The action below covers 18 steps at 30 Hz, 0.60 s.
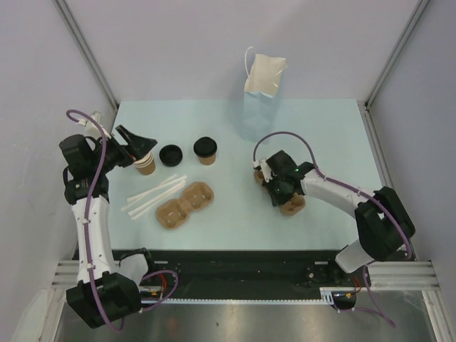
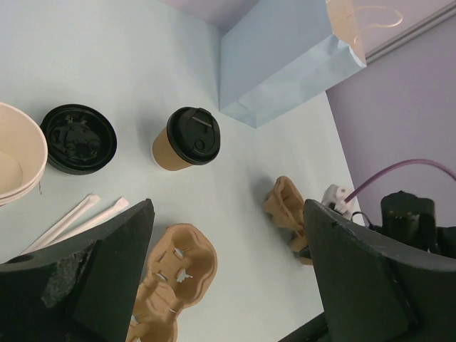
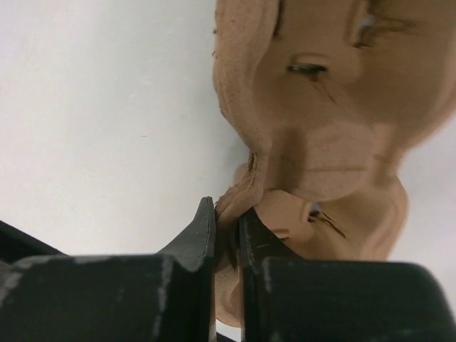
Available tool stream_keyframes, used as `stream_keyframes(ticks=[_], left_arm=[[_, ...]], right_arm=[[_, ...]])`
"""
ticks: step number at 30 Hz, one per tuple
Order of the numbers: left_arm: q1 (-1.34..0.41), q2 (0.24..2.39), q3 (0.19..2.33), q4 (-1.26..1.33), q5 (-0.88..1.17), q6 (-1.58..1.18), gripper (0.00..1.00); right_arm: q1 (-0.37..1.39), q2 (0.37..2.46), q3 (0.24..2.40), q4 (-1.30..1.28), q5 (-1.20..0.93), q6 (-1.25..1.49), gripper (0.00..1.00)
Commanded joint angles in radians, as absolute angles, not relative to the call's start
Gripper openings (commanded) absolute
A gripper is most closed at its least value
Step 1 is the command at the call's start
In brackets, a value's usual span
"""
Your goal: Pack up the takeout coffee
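Nearest me, a pulp cup carrier (image 1: pixel 185 205) lies flat on the tabletop (image 1: pixel 235 228), with wrapped straws (image 1: pixel 153 194) just beside it. Off to the right, the right claw (image 3: pixel 226 221) is pinched shut on the rim of a second carrier (image 3: pixel 335 107). Further back, the left claw (image 1: pixel 140 146) hangs wide open over a stack of unlidded cups (image 1: pixel 144 164). Next along sit a loose black lid (image 1: pixel 171 154) and the takeout coffee (image 1: pixel 206 150), upright, lidded and untouched. A pale blue paper bag (image 1: pixel 258 107) stands beyond.

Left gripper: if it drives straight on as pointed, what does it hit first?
Left gripper probably passes high over the table, above the gap between pulp cup carrier and lidded coffee cup; that cup lies beyond. What it hits first is unclear.
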<state>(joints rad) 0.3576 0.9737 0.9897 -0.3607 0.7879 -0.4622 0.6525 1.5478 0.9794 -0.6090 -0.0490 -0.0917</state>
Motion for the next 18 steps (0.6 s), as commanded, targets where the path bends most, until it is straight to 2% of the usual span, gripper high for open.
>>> stream_keyframes(ticks=[1,4,10,13,18], left_arm=[[0.354,0.962,1.031,-0.334,0.796,-0.466,0.91],[0.351,0.966,1.038,-0.336,0.807,-0.468,0.90],[0.331,0.992,1.075,-0.386,0.790,-0.407,0.90],[0.312,1.009,1.088,-0.402,0.787,-0.385,0.90],[0.282,1.026,1.100,-0.417,0.749,-0.338,0.90]], right_arm=[[0.539,1.447,0.986,-0.630,-0.049,-0.173,0.00],[0.447,1.372,1.003,-0.676,-0.057,-0.279,0.00],[0.131,1.313,1.064,-0.715,-0.098,-0.547,0.00],[-0.032,1.356,1.112,-0.712,-0.142,-0.695,0.00],[-0.164,1.509,1.189,-0.650,-0.147,-0.845,0.00]])
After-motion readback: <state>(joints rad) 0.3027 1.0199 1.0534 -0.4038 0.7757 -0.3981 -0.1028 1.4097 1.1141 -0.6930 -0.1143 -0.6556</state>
